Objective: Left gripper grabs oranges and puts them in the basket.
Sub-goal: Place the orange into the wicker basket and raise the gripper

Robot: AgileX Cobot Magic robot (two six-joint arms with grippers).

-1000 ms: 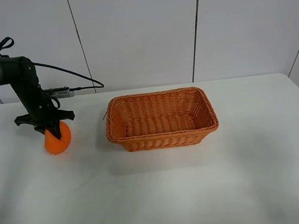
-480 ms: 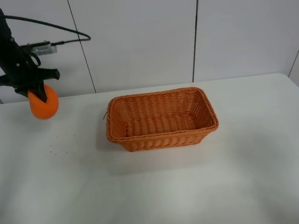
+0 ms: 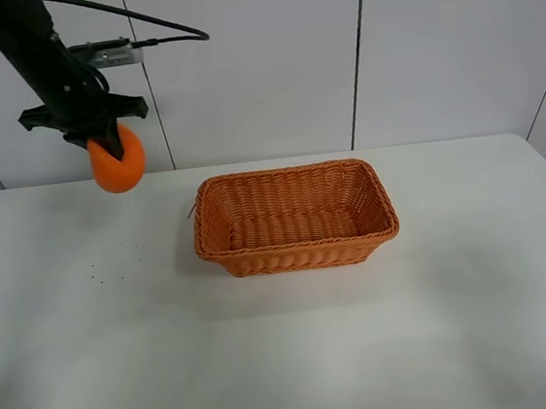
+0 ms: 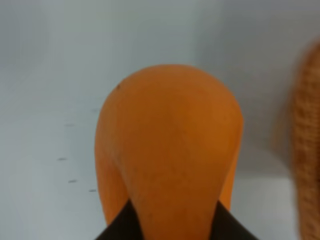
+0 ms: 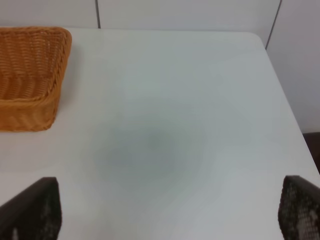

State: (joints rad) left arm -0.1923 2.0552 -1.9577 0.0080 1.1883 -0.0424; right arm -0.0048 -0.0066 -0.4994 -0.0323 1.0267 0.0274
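My left gripper [image 3: 106, 149] is shut on the orange [image 3: 117, 165] and holds it high above the table, left of the basket [image 3: 294, 218]. In the left wrist view the orange [image 4: 167, 150] fills the frame, with the black fingers [image 4: 120, 227] at its base and the basket's edge [image 4: 306, 150] blurred beside it. The wicker basket is empty and sits at the table's middle. My right gripper [image 5: 165, 212] is open, its fingertips [image 5: 32, 210] wide apart over bare table, with the basket's corner [image 5: 30, 75] in its view. The right arm is out of the exterior high view.
The white table [image 3: 289, 359] has a few small dark specks [image 3: 113, 260] left of the basket. A panelled white wall [image 3: 355, 59] stands behind. The table's right edge [image 5: 285, 100] shows in the right wrist view.
My left gripper has lifted the orange off the table, then carried it to the right, closer to the basket. The basket has not moved.
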